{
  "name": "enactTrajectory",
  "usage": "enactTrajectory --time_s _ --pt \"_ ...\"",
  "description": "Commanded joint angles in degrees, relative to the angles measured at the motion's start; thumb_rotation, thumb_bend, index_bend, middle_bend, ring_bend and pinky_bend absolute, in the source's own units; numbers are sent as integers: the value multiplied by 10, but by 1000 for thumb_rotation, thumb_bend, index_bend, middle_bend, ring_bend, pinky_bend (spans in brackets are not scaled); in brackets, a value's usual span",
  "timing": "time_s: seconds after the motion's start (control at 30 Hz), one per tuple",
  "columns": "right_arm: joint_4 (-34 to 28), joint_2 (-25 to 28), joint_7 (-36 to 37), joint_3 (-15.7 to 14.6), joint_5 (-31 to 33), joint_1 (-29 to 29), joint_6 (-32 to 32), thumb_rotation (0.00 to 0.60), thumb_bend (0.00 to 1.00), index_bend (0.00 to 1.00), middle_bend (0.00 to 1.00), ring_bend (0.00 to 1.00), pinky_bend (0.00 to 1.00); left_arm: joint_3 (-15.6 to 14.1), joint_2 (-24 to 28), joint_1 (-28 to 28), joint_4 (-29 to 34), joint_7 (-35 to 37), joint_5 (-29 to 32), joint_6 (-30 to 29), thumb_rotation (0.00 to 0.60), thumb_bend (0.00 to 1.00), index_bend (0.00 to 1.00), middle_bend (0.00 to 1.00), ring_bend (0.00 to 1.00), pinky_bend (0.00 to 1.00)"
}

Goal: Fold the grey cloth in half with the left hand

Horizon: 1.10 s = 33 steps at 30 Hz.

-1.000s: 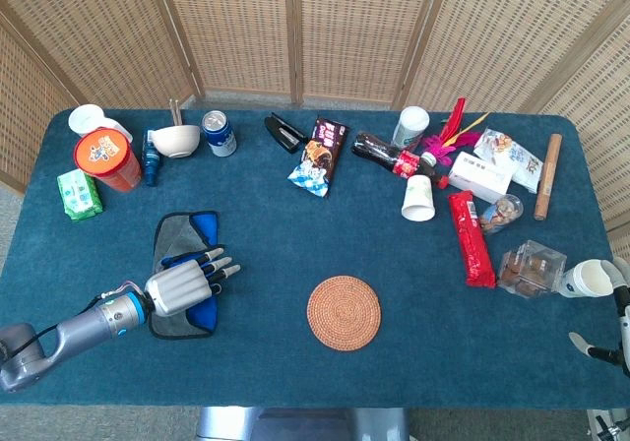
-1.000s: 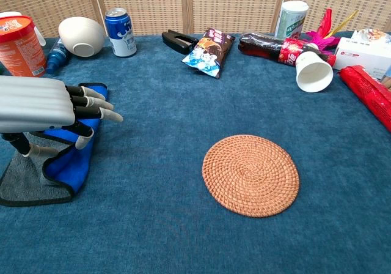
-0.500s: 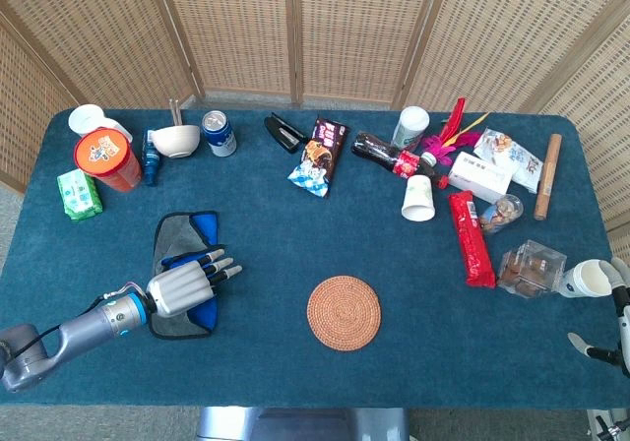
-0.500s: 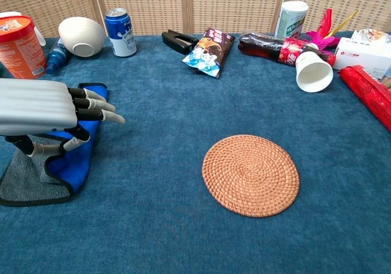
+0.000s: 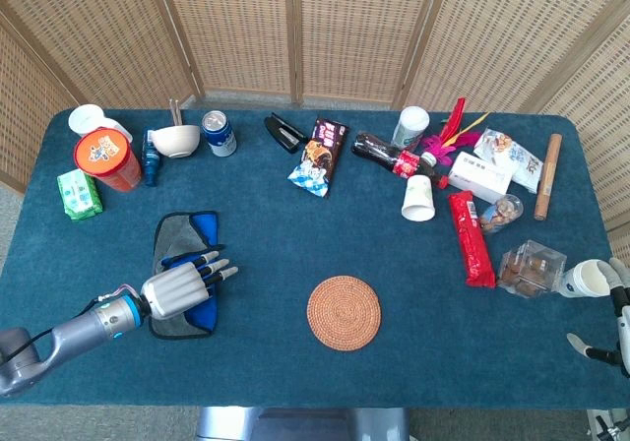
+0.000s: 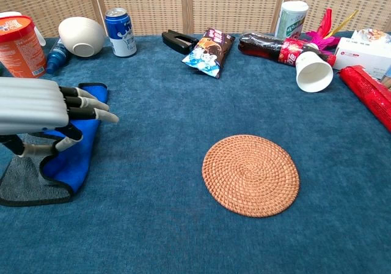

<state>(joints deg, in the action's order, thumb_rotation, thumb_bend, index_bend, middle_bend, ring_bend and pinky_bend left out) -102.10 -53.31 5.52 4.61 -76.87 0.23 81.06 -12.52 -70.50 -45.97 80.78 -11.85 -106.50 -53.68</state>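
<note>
Cloth count: one grey cloth [image 5: 173,232], at 8 o'clock on the blue table [image 5: 295,244], lying already doubled with its blue lining [image 6: 76,155] turned up.
Left hand [image 5: 175,288]: hovering over the cloth's near half, fingers [image 6: 91,106] stretched and spread toward 3 o'clock, thumb hanging beneath, gripping the cloth's raised edge.
Right hand [image 5: 602,308]: only partly in frame at the 4 o'clock edge of the head view; open or closed impossible to tell.
Mats: one round woven coaster [image 5: 344,311], at 6 o'clock, well apart from the cloth.
Cans: one blue drink can [image 5: 219,133], upright at 11 o'clock, just beside one white bowl [image 5: 175,141].
Tubs: one orange tub [image 5: 106,158] at 10 o'clock, print too small to read; one green packet [image 5: 79,194] beside it.
Cups: one white paper cup [image 5: 418,198] on its side at 2 o'clock; one upright white container [image 5: 410,126] behind it.
Bottles: one dark bottle with red label [image 5: 389,155], lying flat; label wording unreadable.
Snack bags: one dark bag [image 5: 319,156] at 12 o'clock; one long red packet [image 5: 472,238] at 3 o'clock.
Change from a second ago: left hand drawn slightly back toward 8 o'clock, fingertips now a little further left in the chest view; cloth's raised edge drawn slightly left with the hand; everything else in place.
</note>
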Motion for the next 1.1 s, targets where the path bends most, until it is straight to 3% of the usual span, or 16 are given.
enactTrajectory --time_s 0.03,0.47,1.1 --pt "0 -1 -3 -1 0 1 0 600 0 23 0 0 0 -9 16 7 13 6 -8 -14 600 580 604 0 0 130" --pt "-4 -11 -27 -6 -6 5 -4 600 0 23 0 0 0 -48 52 38 30 17 -44 -53 600 578 603 0 0 132" --pt "-8 -21 -49 -12 -12 8 -8 600 0 23 0 0 0 -67 57 80 3 36 -49 -78 600 579 603 0 0 137"
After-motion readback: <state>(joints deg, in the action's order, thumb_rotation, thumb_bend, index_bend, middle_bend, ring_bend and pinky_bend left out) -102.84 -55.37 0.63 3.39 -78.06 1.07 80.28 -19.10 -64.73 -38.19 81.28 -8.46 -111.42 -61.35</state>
